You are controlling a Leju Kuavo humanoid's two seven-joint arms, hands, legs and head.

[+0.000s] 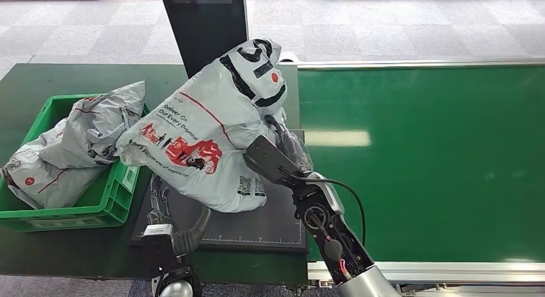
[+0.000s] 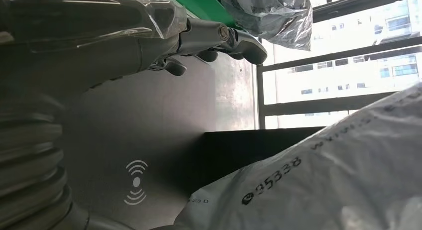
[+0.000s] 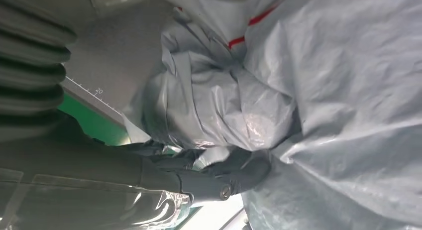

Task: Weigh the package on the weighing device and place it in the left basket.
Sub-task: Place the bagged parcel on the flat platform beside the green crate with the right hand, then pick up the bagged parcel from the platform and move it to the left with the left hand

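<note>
The grey courier bag (image 1: 205, 133) is held tilted above the dark scale platform (image 1: 257, 229), leaning toward the platform's left edge. The right hand (image 1: 273, 159) has its fingers clamped in the bag's crumpled plastic (seen at the wrist). The left hand (image 1: 157, 210), fingers apart and empty, waits under the bag's left side. Two parcels (image 1: 77, 146) already crowd the basket.
</note>
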